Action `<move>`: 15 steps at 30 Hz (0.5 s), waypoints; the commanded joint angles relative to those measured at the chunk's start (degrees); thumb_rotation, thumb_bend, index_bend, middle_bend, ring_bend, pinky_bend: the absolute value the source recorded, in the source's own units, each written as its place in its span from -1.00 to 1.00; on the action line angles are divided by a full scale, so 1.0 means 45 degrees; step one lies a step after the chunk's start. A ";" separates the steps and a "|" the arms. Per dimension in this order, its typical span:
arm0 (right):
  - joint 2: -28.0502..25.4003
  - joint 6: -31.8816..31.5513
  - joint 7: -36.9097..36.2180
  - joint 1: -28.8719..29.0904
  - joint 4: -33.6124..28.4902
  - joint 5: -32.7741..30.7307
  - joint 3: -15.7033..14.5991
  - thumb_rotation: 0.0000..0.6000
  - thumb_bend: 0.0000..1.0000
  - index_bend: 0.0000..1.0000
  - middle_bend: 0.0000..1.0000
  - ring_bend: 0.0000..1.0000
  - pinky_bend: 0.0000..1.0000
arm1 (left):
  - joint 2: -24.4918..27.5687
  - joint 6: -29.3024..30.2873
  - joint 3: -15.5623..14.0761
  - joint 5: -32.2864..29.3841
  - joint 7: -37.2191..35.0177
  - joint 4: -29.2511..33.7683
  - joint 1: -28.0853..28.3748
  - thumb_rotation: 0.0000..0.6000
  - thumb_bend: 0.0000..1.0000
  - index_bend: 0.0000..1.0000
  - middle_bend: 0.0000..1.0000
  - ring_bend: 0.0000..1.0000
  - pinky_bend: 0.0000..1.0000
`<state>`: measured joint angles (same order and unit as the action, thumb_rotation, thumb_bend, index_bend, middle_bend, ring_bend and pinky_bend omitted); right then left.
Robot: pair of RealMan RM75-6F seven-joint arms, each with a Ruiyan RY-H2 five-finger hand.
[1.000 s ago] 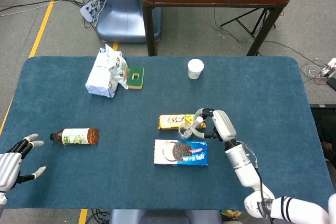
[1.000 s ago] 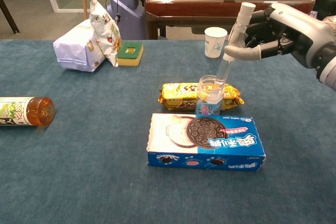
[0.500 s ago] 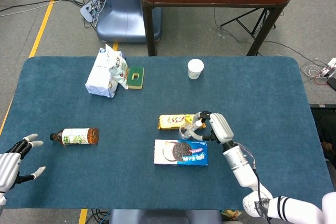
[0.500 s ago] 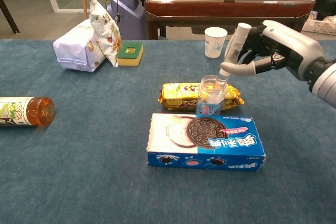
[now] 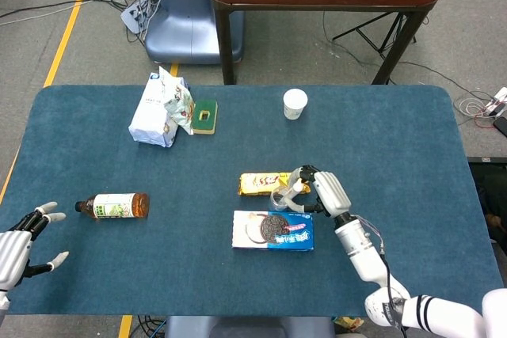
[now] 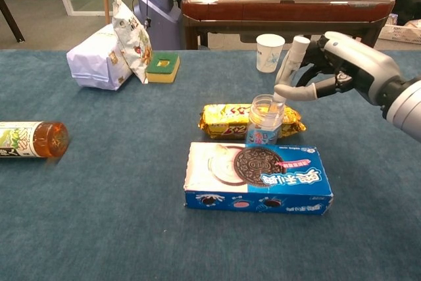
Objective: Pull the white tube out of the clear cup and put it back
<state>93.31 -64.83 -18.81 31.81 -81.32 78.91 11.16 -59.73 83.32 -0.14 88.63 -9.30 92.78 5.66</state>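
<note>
The clear cup (image 6: 264,120) (image 5: 280,199) stands upright between a yellow snack pack and a cookie box. The white tube (image 6: 287,74) leans to the right, its lower end inside the cup. My right hand (image 6: 335,67) (image 5: 323,190) grips the tube's upper part, thumb in front. In the head view the tube (image 5: 297,184) is mostly hidden by the hand. My left hand (image 5: 22,244) is open at the table's near left corner, far from the cup, holding nothing.
A blue cookie box (image 6: 258,178) lies just in front of the cup, a yellow snack pack (image 6: 227,120) behind it. A paper cup (image 6: 270,52), a green sponge (image 6: 162,67) and white bags (image 6: 108,47) sit farther back. A tea bottle (image 6: 29,139) lies at the left.
My right hand has moved down with the tube, pushing the tube deeper into the clear cup. The left hand has not moved.
</note>
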 commanded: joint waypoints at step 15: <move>0.0107 0.0399 0.0137 0.0116 0.0211 -0.0159 -0.0038 1.00 -0.13 0.50 -0.14 -0.45 -0.30 | 0.0028 0.0051 0.0025 -0.0020 -0.0108 -0.0004 -0.0028 1.00 -0.59 -0.44 -0.69 -0.59 -0.20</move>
<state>93.80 -63.09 -18.25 32.31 -80.37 78.25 10.98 -59.61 83.55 -0.03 88.54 -9.78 92.77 5.53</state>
